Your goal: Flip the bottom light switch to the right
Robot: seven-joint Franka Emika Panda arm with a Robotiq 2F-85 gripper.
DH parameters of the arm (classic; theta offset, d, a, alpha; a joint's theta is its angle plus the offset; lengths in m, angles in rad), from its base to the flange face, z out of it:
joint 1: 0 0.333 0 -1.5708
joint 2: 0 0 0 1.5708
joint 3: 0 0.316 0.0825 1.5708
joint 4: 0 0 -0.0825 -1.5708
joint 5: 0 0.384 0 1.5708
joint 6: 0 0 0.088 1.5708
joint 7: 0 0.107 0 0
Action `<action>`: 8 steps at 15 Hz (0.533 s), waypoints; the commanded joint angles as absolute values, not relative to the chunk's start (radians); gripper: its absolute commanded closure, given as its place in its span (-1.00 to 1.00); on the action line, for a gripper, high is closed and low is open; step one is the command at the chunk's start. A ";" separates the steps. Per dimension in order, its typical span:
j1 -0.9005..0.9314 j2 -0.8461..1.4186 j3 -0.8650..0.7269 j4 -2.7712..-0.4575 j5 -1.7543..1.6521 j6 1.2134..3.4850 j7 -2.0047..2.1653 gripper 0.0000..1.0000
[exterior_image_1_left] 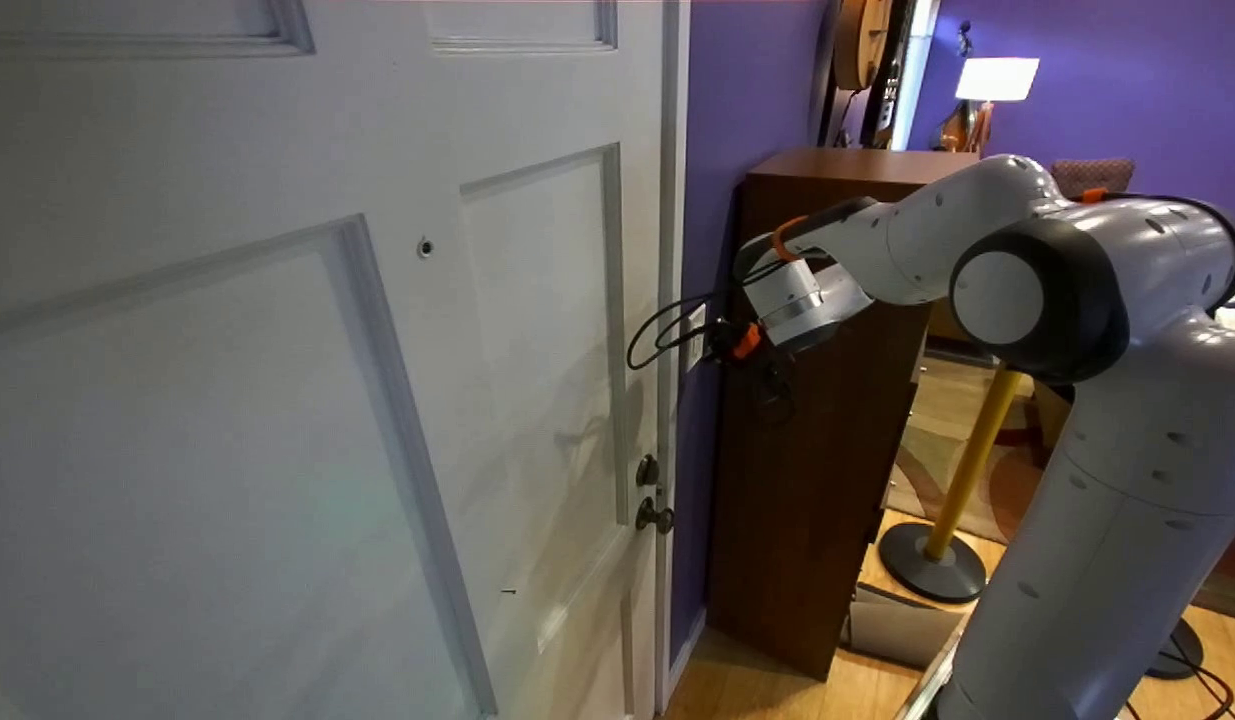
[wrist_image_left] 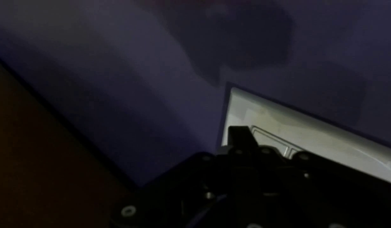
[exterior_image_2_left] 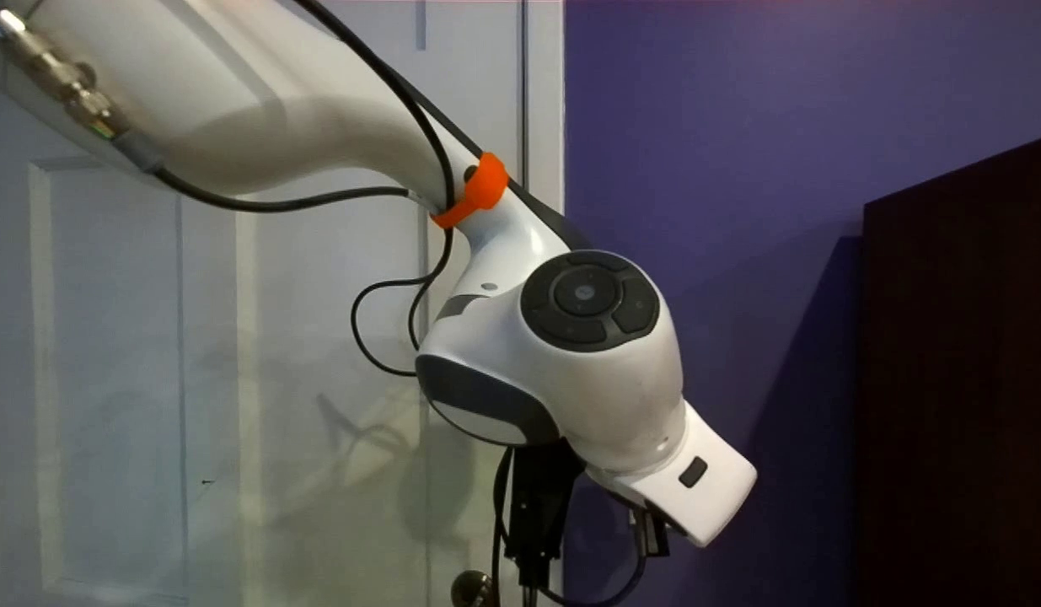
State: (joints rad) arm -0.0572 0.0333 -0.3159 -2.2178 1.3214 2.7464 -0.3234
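Observation:
The white switch plate is on the purple wall in the wrist view, with two flat rockers outlined side by side. The rocker nearest the plate's left end appears to be the bottom light switch; its lower part is hidden behind my gripper. My gripper looks shut and empty, its dark fingertip over the plate's left end beside that rocker. I cannot tell whether it touches. In an exterior view the plate is a thin white sliver by the door frame, and my dark gripper is close by, fingers unclear.
The dark brown cabinet stands right beside the switch, against the purple wall. The white door has a knob and a latch below. A loose black cable loop hangs near the door frame.

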 commanded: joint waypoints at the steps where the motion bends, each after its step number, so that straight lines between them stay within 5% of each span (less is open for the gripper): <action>1: -0.067 0.041 -0.324 -2.191 1.303 2.676 -0.336 1.00; 8: -0.083 0.046 -0.345 -2.170 1.296 2.640 -0.378 1.00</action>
State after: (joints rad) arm -0.0708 0.0353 -0.3333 -2.1916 1.3148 2.6740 -0.3616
